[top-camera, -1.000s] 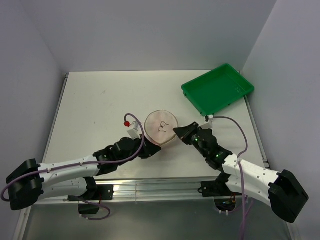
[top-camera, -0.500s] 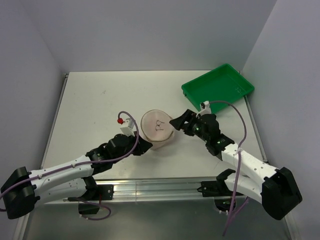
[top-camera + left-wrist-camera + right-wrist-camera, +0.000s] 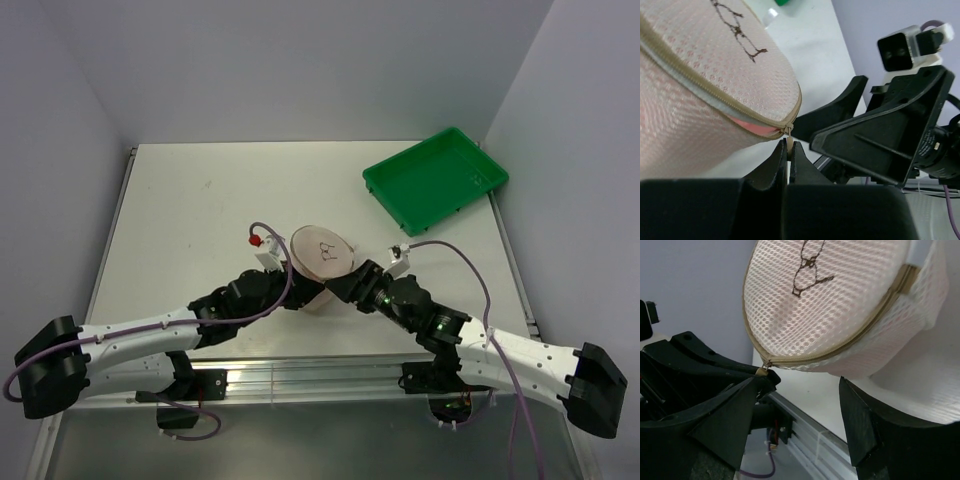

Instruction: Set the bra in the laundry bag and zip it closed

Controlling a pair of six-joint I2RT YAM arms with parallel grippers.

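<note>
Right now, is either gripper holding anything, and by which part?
The left gripper holds the laundry bag by its zip pull, pinched between shut fingertips. The right gripper is open near the bag, gripping nothing.

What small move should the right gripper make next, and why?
Probably close the right gripper on the rim of the laundry bag to brace it. Its jaws stand open by the bag, the left gripper pinches the zip pull, and bra shows in a gap there.
</note>
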